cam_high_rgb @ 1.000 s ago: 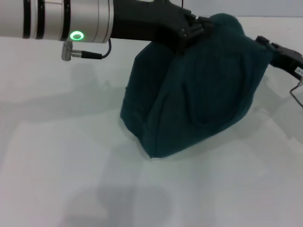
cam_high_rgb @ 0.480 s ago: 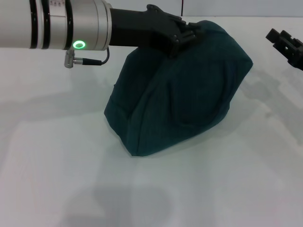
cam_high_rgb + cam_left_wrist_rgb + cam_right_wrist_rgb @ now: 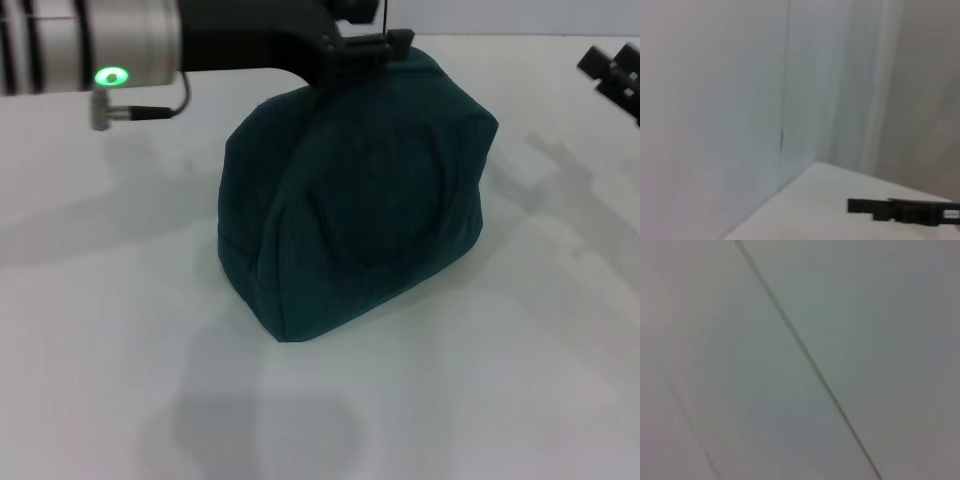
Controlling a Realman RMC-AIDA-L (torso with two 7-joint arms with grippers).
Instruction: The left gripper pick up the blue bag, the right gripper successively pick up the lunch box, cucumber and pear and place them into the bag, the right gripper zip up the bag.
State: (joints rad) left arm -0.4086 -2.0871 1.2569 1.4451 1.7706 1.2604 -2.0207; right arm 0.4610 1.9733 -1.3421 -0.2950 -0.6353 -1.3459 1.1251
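Note:
The blue bag (image 3: 350, 200) stands on the white table (image 3: 120, 330), bulging, with no opening showing. My left gripper (image 3: 362, 42) reaches in from the upper left and sits on the bag's top edge, opening at the fabric there. My right gripper (image 3: 612, 75) shows only in part at the far right edge, apart from the bag. A black piece that looks like it also shows far off in the left wrist view (image 3: 900, 211). The lunch box, cucumber and pear are out of sight. The right wrist view shows only a pale surface with a dark line.
The silver left arm with its green light ring (image 3: 110, 76) spans the upper left above the table. Pale walls stand behind the table in the left wrist view.
The left arm has moved left and the bag has gone with it, from tilted to more upright. The right gripper has drawn away from the bag's right side to the picture's edge.

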